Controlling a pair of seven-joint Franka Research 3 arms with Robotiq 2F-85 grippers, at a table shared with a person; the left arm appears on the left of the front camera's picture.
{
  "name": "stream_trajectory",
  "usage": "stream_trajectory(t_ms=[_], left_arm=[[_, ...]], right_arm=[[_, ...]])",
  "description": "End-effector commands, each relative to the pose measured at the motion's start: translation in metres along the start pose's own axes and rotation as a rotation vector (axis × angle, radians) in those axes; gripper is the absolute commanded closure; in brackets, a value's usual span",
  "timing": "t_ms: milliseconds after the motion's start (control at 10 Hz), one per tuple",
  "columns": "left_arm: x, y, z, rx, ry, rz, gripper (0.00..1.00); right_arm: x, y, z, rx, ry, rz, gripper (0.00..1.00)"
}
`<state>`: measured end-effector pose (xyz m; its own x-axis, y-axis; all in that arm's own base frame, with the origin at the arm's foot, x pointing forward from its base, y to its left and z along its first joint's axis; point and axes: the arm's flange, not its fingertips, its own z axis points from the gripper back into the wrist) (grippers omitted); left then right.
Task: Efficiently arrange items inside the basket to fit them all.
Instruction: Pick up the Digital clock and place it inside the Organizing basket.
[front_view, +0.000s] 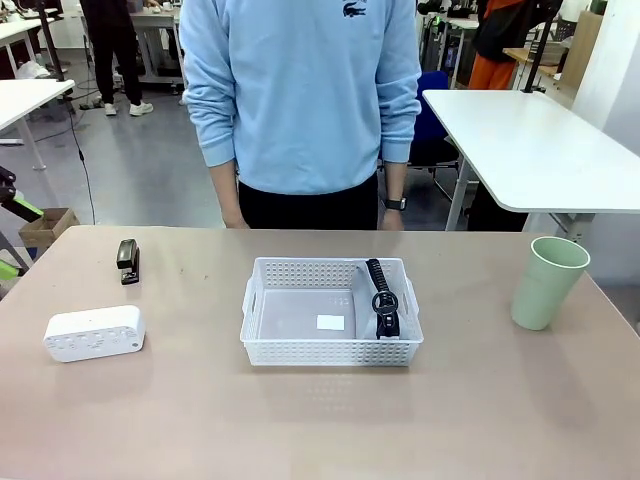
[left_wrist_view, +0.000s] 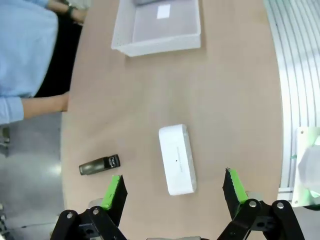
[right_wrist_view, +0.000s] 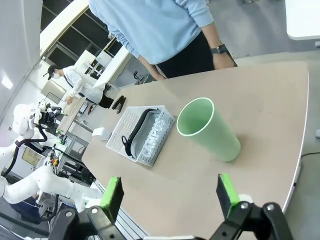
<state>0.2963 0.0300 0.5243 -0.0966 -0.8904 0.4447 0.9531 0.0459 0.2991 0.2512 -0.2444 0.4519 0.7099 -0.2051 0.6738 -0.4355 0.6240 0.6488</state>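
Observation:
The white perforated basket sits mid-table. Along its right wall stands the pouch on edge, black zipper and ring pull up. Left of the basket lies the white box, and the black stapler is behind it. The pale green cup stands upright at the right. My left gripper hangs open high to the left of the white box, with the stapler and basket beyond. My right gripper is open, high above the table, apart from the cup, basket and pouch.
A person in a light blue sweater stands at the far edge, hands down by the table. A small white label lies on the basket floor. A white table stands behind at the right. Bare tabletop lies in front of the basket.

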Motion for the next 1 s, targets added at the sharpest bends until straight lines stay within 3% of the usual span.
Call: stream_trajectory(t_ms=[0,100,200,600,900], left_arm=[[-0.006,-0.01,0.002,-0.033,-0.013,-0.036,0.0],[0.0,0.0,0.0,0.0,0.0,0.0,0.0],[-0.004,0.003,-0.002,-0.02,0.09,0.068,0.0],[-0.011,0.034,-0.061,-0.081,0.239,0.291,0.0],[-0.021,0.041,-0.11,-0.157,0.3,0.268,0.0]], right_arm=[[0.003,-0.001,0.002,0.01,-0.018,0.027,0.0],[0.003,-0.001,0.002,0.01,-0.018,0.027,0.0],[0.003,-0.001,0.002,0.01,-0.018,0.027,0.0],[0.003,-0.001,0.002,0.01,-0.018,0.027,0.0],[0.003,-0.001,0.002,0.01,-0.018,0.027,0.0]])
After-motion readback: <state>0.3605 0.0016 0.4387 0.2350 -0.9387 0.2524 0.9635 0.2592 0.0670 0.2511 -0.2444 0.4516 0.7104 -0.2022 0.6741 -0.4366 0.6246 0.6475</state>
